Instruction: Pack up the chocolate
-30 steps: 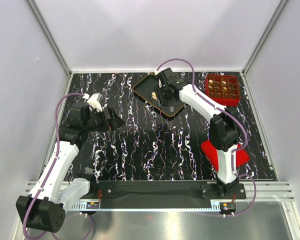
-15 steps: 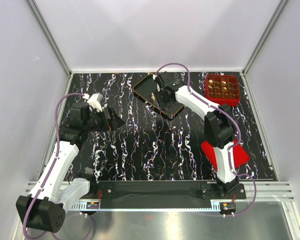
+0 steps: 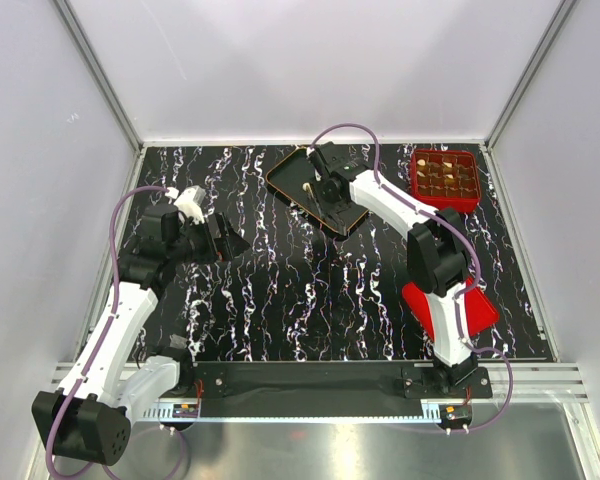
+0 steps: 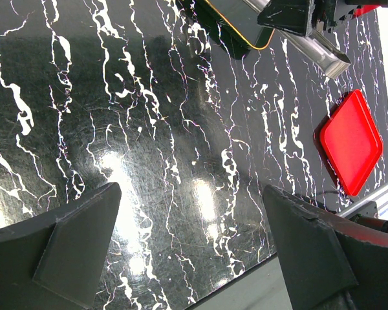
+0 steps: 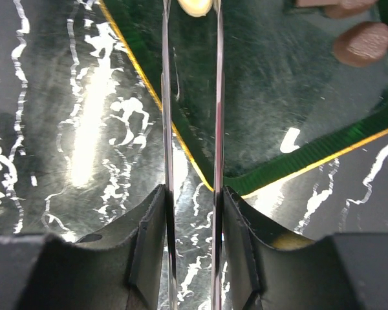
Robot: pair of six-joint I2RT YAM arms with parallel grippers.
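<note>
My right gripper (image 3: 326,190) hangs over the black orange-rimmed tray (image 3: 284,170). It is shut on thin metal tweezers (image 5: 167,97). In the right wrist view the gripper (image 5: 193,200) points the tweezer blades at a cream-white chocolate (image 5: 194,6), which sits between their tips on the tray (image 5: 291,161). Three brown chocolates (image 5: 362,42) lie to the right in the tray. The red gridded box (image 3: 445,178) holds several chocolates. My left gripper (image 3: 225,243) is open and empty above the bare table, as the left wrist view (image 4: 191,239) shows.
The flat red lid (image 3: 480,312) lies at the right, partly under the right arm, and shows in the left wrist view (image 4: 350,142). The tray's corner (image 4: 236,29) is at the top of that view. White walls surround the black marbled table.
My right gripper has shifted slightly left and farther over the tray with the tweezers. The left arm has not moved.
</note>
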